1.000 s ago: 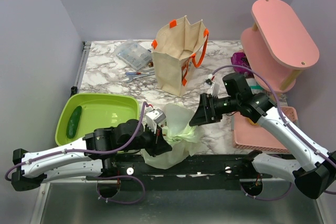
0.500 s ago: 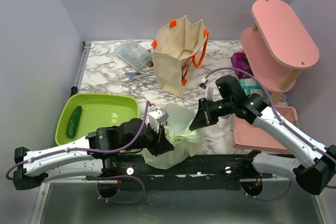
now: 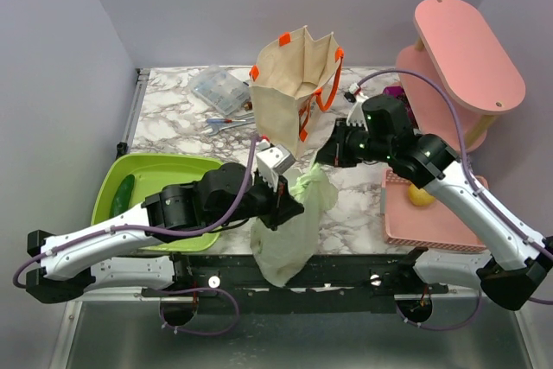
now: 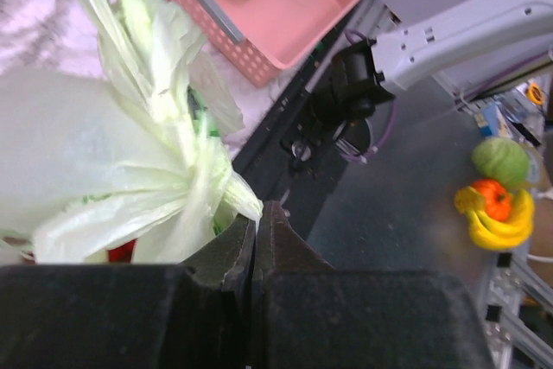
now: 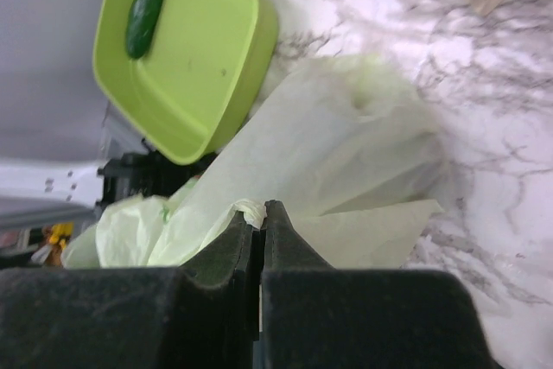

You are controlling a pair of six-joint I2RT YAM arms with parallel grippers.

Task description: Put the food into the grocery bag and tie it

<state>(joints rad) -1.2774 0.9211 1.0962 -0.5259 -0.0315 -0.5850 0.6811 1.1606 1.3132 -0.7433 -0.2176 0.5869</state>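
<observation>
- Starting with the marble desk (image 3: 173,123), we find the task's thing at its near edge, between the two arms and partly hanging over the front rail.
- The grocery bag (image 3: 285,239) is gathered at the top and stretched between the arms, so we judge the packing over and the tying under way.
- The green tray (image 3: 164,181) to the left holds only a cucumber (image 3: 123,196), which is not among the produce we take the task to mean.
- The pink basket (image 3: 432,229) sits by the right arm, well apart from the bag.
- The left claw (image 3: 292,203) is clenched on a twisted bunch of the bag's plastic; its wrist view shows the jaws pressed together on the film.
- The right claw (image 3: 327,157) is clamped on the other drawn-out strip, pulled up and to the right.
- Next, we think, the two strips must be pulled apart to draw the tie tight, without tearing the thin film or letting go.
- A yellow fruit (image 3: 421,194) lies in the basket, outside the bag; whether it is the lemon we cannot tell.
- A red patch (image 4: 121,251) shows through the plastic; the rest of the food is hidden, and no knot can be made out.
</observation>
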